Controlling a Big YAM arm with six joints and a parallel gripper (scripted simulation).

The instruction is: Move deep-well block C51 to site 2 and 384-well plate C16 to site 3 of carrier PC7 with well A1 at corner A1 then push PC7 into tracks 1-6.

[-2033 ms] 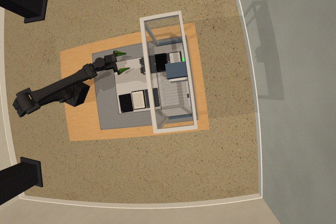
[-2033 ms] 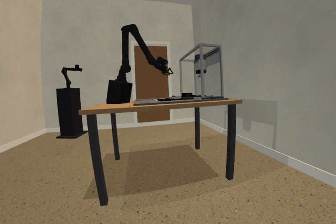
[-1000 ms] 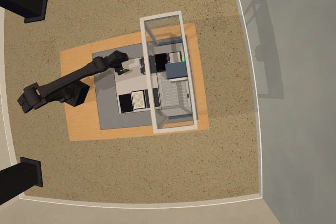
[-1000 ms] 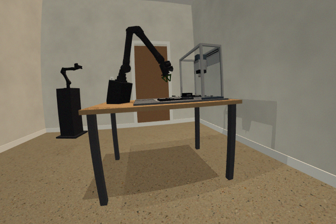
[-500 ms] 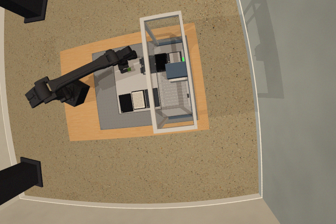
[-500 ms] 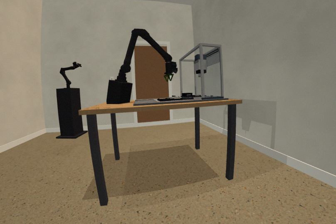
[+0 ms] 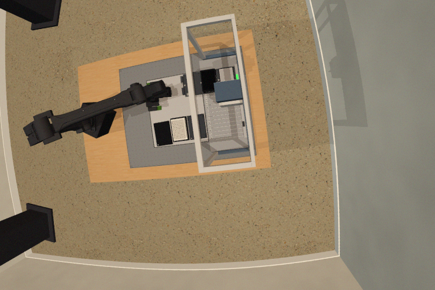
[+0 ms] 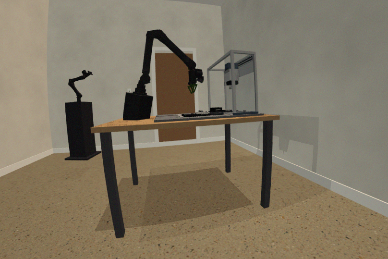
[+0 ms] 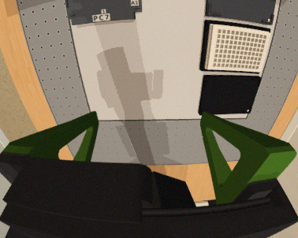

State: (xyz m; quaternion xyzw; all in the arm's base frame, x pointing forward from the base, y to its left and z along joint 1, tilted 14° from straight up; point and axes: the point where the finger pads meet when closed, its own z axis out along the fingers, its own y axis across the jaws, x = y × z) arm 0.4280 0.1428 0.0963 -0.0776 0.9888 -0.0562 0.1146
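My gripper (image 7: pixel 154 96) is open and empty, high above the light apron (image 9: pixel 143 65); it also shows in the side view (image 8: pixel 192 88) and in the wrist view (image 9: pixel 148 123). The plate carrier PC7 (image 7: pixel 207 81) lies inside the instrument frame at the left tracks. A black deep-well block (image 7: pixel 208 79) sits on the middle site and a grey plate (image 7: pixel 226 74) on the far site. A green lamp (image 7: pixel 237 76) is lit behind them. The white 96-well plate C15 (image 9: pixel 237 46) sits on the middle nest.
The instrument's frame (image 7: pixel 217 93) with a blue head (image 7: pixel 228 91) stands over the ribbed tracks (image 7: pixel 224 118). The arm's base (image 8: pixel 137 105) stands on the table's left side.
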